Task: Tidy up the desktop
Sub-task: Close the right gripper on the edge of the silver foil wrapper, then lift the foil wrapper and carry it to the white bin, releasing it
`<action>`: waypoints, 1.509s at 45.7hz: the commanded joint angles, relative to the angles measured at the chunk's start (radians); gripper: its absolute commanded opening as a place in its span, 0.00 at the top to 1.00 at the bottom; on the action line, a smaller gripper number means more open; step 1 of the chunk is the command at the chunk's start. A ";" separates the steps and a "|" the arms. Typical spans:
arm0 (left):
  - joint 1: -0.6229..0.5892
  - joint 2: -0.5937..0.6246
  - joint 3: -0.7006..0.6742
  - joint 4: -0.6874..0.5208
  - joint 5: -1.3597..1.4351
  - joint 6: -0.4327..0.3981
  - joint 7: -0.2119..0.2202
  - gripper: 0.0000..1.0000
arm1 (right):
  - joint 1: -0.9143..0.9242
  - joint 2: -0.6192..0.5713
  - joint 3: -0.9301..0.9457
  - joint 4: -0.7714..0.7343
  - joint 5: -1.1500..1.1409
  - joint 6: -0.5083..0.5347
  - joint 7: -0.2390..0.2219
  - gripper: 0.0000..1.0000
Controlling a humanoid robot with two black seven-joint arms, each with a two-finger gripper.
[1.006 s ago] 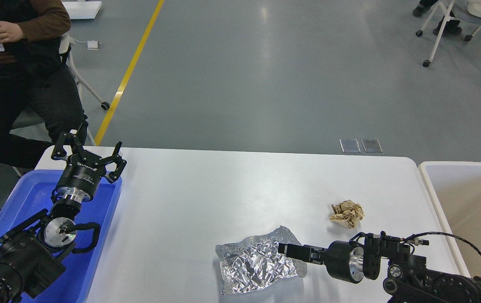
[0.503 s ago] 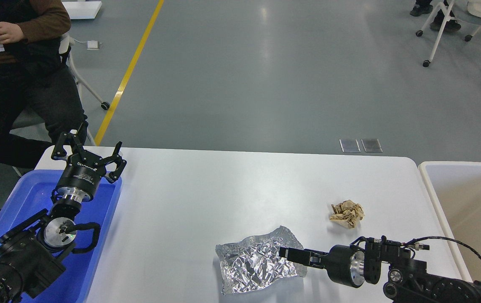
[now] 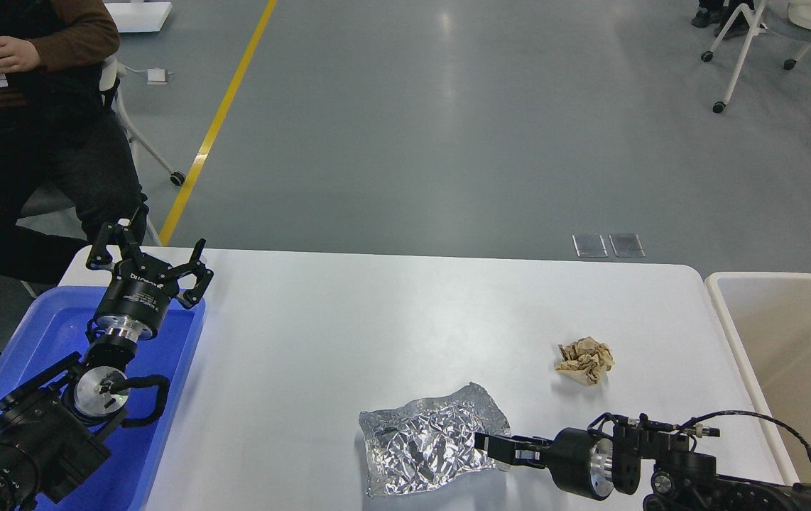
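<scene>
The white desktop (image 3: pixel 377 319) holds a crumpled silver foil bag (image 3: pixel 423 448) near its front edge and a crumpled brown paper ball (image 3: pixel 584 360) to the right of the middle. My right gripper (image 3: pixel 491 447) lies low, pointing left, with its tip on the foil bag's right edge. Its fingers show as one dark bar, so I cannot tell whether they grip the foil. My left gripper (image 3: pixel 150 254) is open and empty, above the far end of the blue tray.
A blue plastic tray (image 3: pixel 43 341) sits at the table's left edge under my left arm. A beige bin with a white rim (image 3: pixel 796 341) stands beside the table's right edge. A seated person (image 3: pixel 29 106) holds a colour cube at the far left.
My right gripper has dropped lower and toward the front edge, onto the foil bag's right edge. The foil bag has shifted slightly left and its shape has changed. My left arm has not moved.
</scene>
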 commanded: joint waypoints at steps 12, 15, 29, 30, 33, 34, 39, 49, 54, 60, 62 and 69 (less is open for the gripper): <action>0.000 0.000 0.000 0.000 0.000 0.000 -0.001 0.00 | -0.001 0.008 -0.015 -0.049 -0.058 -0.007 0.008 1.00; 0.000 0.000 0.000 0.000 0.000 0.000 0.000 0.00 | 0.001 0.005 -0.014 -0.049 -0.058 -0.009 0.008 1.00; 0.000 0.000 0.000 0.000 0.000 0.000 0.000 0.00 | 0.012 -0.045 0.000 -0.024 -0.045 -0.010 0.018 1.00; 0.000 0.000 0.000 0.000 0.000 0.000 0.000 0.00 | 0.013 -0.051 0.002 -0.018 -0.043 -0.010 0.023 1.00; 0.000 0.000 0.000 0.000 0.000 0.000 0.000 0.00 | 0.016 -0.084 0.005 0.014 -0.039 -0.007 0.034 1.00; 0.000 0.000 0.000 0.000 0.000 0.000 0.000 0.00 | 0.018 -0.098 0.005 0.029 -0.039 -0.004 0.037 1.00; 0.000 0.000 0.000 0.000 0.000 0.000 0.000 0.00 | 0.024 -0.173 0.005 0.129 -0.005 0.004 0.052 1.00; 0.000 0.000 0.000 0.000 0.000 0.000 0.000 0.00 | 0.036 -0.350 0.009 0.326 0.080 0.025 0.054 1.00; 0.000 0.000 0.000 0.000 0.000 0.000 0.000 0.00 | 0.067 -0.452 0.018 0.402 0.095 0.043 0.054 1.00; 0.000 0.000 0.000 0.000 0.000 0.000 0.000 0.00 | 0.108 -0.537 0.018 0.471 0.142 0.071 0.054 1.00; 0.000 0.000 0.000 0.000 0.000 0.000 0.000 0.00 | 0.122 -0.561 0.019 0.487 0.152 0.082 0.054 1.00; 0.000 0.000 0.000 0.000 0.000 -0.002 0.000 0.00 | 0.185 -0.650 0.019 0.531 0.199 0.122 0.054 1.00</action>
